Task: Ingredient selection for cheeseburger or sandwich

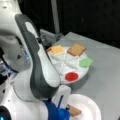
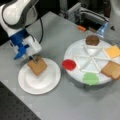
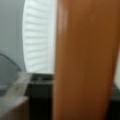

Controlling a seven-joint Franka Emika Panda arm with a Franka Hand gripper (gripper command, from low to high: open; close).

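My gripper (image 2: pixel 33 59) is shut on a corner of a tan toast square (image 2: pixel 37 66), which hangs tilted just over the white round plate (image 2: pixel 47 82) at a front view's left. In a front view the same toast square (image 1: pixel 74 110) shows below the blue gripper (image 1: pixel 67 107), over the plate (image 1: pixel 87 105). In the wrist view the toast square (image 3: pixel 85 60) fills the middle, with the plate (image 3: pixel 40 37) behind it. The white segmented tray (image 2: pixel 92 58) holds a brown patty (image 2: pixel 92 40), yellow cheese (image 2: pixel 113 51), another toast square (image 2: pixel 111 69), a green leaf (image 2: pixel 90 78) and a red disc (image 2: pixel 69 64).
In a front view the arm's white and grey link (image 1: pixel 40 67) hides the left part of the tray (image 1: pixel 63 65). A small orange object (image 2: pixel 81 28) and grey equipment (image 2: pixel 90 15) stand behind the tray. A black perforated surface (image 2: pixel 12 110) borders the grey table.
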